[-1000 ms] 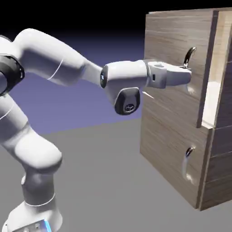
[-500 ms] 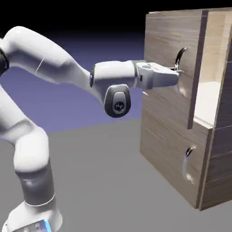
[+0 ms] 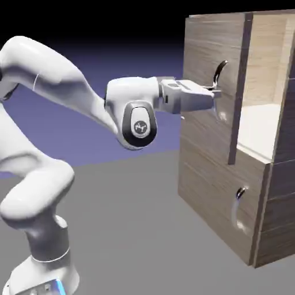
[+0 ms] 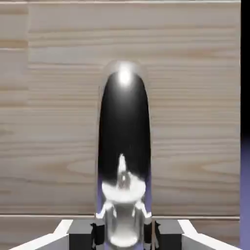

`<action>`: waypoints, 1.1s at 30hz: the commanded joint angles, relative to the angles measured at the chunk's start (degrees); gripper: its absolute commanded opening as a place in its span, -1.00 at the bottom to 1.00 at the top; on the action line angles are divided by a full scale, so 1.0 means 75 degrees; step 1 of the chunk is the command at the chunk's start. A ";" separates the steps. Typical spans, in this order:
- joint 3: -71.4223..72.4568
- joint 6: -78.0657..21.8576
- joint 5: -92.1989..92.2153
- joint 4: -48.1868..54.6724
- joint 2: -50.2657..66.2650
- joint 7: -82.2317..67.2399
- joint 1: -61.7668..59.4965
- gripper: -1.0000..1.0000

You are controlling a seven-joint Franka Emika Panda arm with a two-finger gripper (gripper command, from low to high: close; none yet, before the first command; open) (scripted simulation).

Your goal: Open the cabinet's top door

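Observation:
The cabinet (image 3: 213, 190) of grey-brown wood grain stands at the exterior view's right. Its top door (image 3: 210, 69) is swung partly open, and the paler inside (image 3: 262, 69) shows past its edge. My gripper (image 3: 216, 95) reaches level from the left and is shut on the door's long curved silver handle (image 3: 219, 74). In the hand view the handle (image 4: 123, 146) rises large and shiny between the fingertips (image 4: 99, 233), with the door's wood (image 4: 53, 122) filling the picture behind it.
Below the top door, the shorter lower panel (image 3: 222, 213) is closed, with a small silver handle (image 3: 239, 195). The white arm (image 3: 63, 86) arches in from the lower left over the grey floor (image 3: 132, 230).
My gripper has pulled the handle to the exterior view's left, and the top door has swung wider. More of the pale inside shows. The arm's elbow has folded back.

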 commanded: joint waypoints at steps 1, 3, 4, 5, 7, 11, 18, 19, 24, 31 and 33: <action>0.0171 -0.0036 -0.0153 -0.0084 -0.0255 0.0314 -0.0273 -1.00; 0.0429 0.0031 -0.0626 -0.0101 -0.0516 0.0978 -0.0796 -1.00; 0.0527 0.0080 -0.0892 -0.0082 -0.0606 0.1311 -0.1035 -1.00; 0.0608 0.0118 -0.1163 -0.0065 -0.0703 0.1643 -0.1253 -1.00; 0.0669 -0.0017 -0.1569 -0.0172 -0.1120 0.2217 -0.1475 -1.00; 0.0517 -0.0850 -0.1541 -0.0681 -0.2227 0.2514 -0.1090 -1.00; 0.0396 -0.2829 -0.1536 -0.1338 -0.4165 0.2979 -0.0122 -1.00; 0.0411 -0.3161 -0.1520 -0.1406 -0.4436 0.3031 0.0043 -1.00; 0.0639 -0.4823 -0.1368 -0.1616 -0.5634 0.3238 0.0860 -1.00; 0.1366 -0.7148 -0.0978 -0.1588 -0.6919 0.3462 0.1929 -1.00; 0.1649 -0.7813 -0.0834 -0.1507 -0.7200 0.3520 0.2203 -1.00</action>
